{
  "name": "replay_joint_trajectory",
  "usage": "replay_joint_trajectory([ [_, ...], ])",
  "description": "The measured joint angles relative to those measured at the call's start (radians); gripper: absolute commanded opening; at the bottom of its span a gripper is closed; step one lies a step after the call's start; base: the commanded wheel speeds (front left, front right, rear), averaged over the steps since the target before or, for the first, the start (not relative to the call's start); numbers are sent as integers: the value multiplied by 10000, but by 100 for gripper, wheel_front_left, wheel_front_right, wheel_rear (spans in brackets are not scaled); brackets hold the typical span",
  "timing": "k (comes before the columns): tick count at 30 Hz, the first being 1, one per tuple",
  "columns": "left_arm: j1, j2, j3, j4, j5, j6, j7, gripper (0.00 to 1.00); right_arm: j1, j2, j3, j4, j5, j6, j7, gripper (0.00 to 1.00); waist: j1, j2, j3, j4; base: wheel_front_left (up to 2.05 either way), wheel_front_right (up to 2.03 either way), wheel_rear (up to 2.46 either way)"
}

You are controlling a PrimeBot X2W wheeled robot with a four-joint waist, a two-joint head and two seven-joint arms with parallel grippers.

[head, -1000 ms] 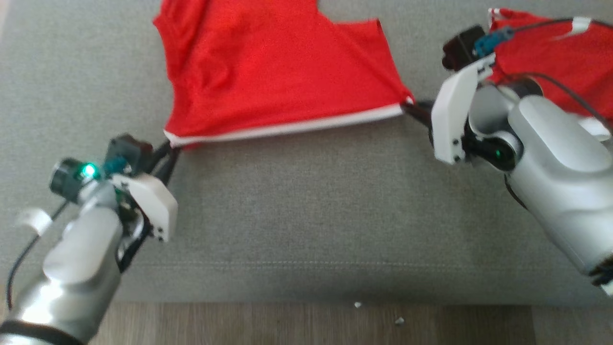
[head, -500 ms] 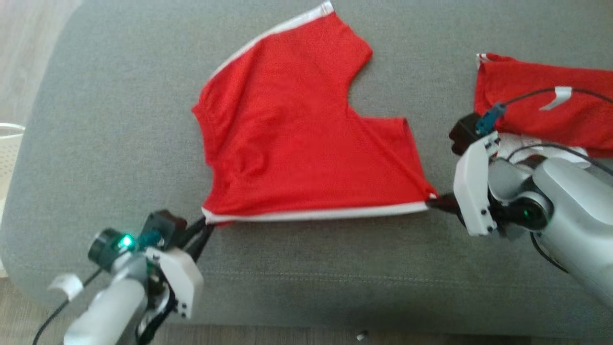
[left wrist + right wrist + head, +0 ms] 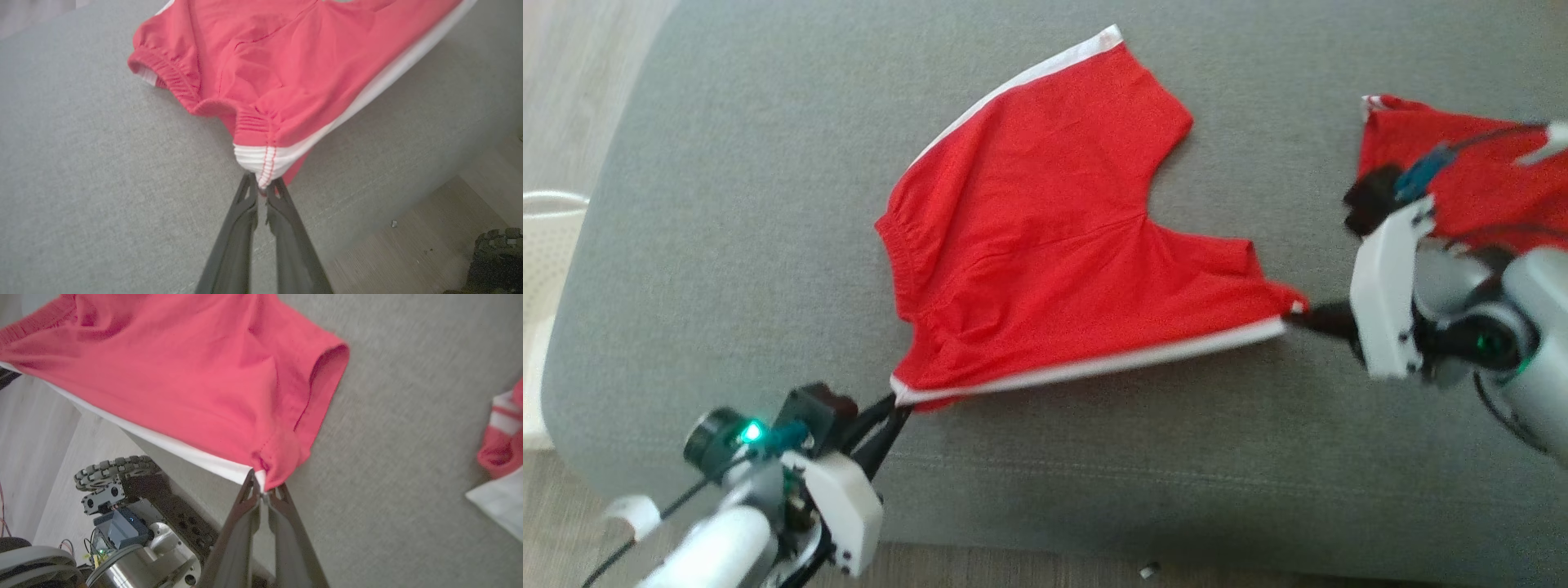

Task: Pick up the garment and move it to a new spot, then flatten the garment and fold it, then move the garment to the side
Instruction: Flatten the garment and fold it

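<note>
While both grippers pinch opposite ends of one edge of the red shorts (image 3: 1045, 245), the step in hand is judged to be the flattening, with the fold not yet begun.

Grippers. Left gripper (image 3: 897, 404): fingers pressed together on the near left corner, at the waistband (image 3: 171, 77) end of the white stripe (image 3: 1094, 363). In the left wrist view the cloth is nipped right at the fingertips. Right gripper (image 3: 1294, 313): fingers pressed together on the near right corner, where the stripe meets the leg hem (image 3: 327, 375).

Position. Shorts lie on the grey cushion (image 3: 727, 204), roughly central, towards its near side. The near edge is drawn in a straight line between the two grippers. Judging by the shadow beneath it, it appears to be raised slightly off the cushion, while the far portion rests on the surface. A second red garment (image 3: 1462, 188) lies apart at the far right, near the right gripper.

Condition. Red cloth with a white stripe along the near edge and another along the far left edge. The waistband is gathered and puckered at the left. One leg points far and the other points right, with a notch between them. Soft creases run across the middle, so the shorts are not yet flat.

Next move, as judged: lower the near edge onto the cushion under the same tension, both corners together, then let go. Uneven lowering would likely leave the waistband bunched.
</note>
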Motion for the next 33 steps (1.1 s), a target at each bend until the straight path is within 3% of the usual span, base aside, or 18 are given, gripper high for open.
replay_joint_trajectory([
  [7,-827,17,313,-568,-92,169,148,0,-1022,604,-1183,17,92,-2,23,0,0,0,421,329,0,0,0],
  [14,-2042,-337,412,-502,-176,-105,265,0,-2805,1072,-1749,880,-848,-2,171,0,0,0,1077,736,0,0,0],
  [26,-4359,-1484,520,1407,-265,-552,-407,0,-5118,1996,-2130,2884,-2374,-2,-263,0,1,-1,2593,1296,0,0,0],
  [33,-5319,-2199,652,2836,-420,-721,-1260,0,-6037,2368,-1944,3731,-3202,-2,-1710,0,1,-1,3328,1596,0,0,0],
])
